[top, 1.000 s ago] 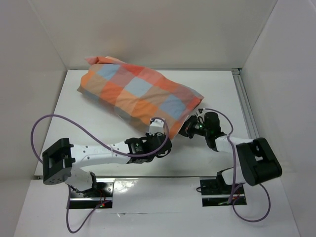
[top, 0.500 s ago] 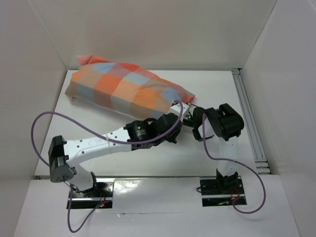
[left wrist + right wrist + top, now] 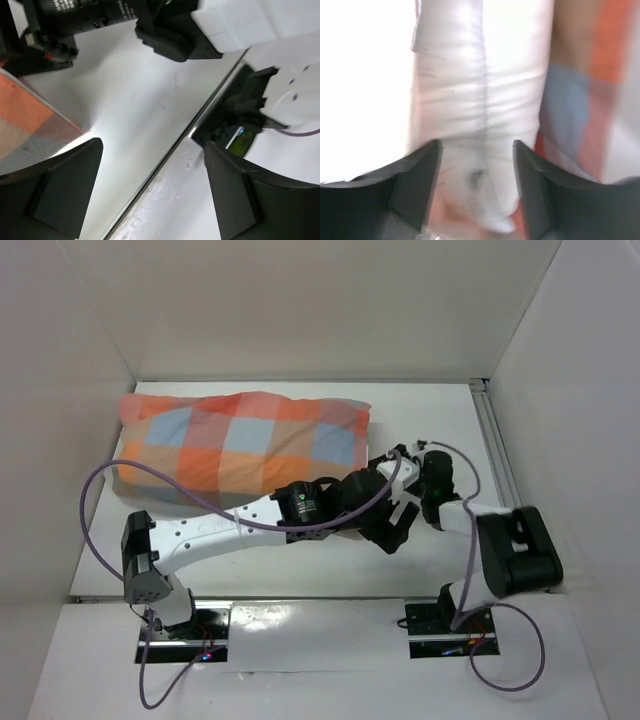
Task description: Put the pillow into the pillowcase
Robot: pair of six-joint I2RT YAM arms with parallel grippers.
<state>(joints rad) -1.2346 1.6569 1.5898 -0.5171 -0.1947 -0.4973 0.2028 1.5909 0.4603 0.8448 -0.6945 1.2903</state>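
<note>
The orange, blue-grey and tan checked fabric pillowcase (image 3: 240, 445) (plump, light, floppy) is laid far-left on the white surface (image 3: 430, 420); its hem is best pinched. The left gripper (image 3: 150, 147) and right gripper (image 3: 477, 150) are spread, empty.

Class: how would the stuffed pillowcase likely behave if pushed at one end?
The pillowcase looks plump and rumpled, so it would probably dent rather than resist. Lying flat on the smooth table, it would likely slide or pivot, not roll.

I read nothing here: white lettering on the black arm housing (image 3: 85, 10) (left wrist view) is too blurred.
</note>
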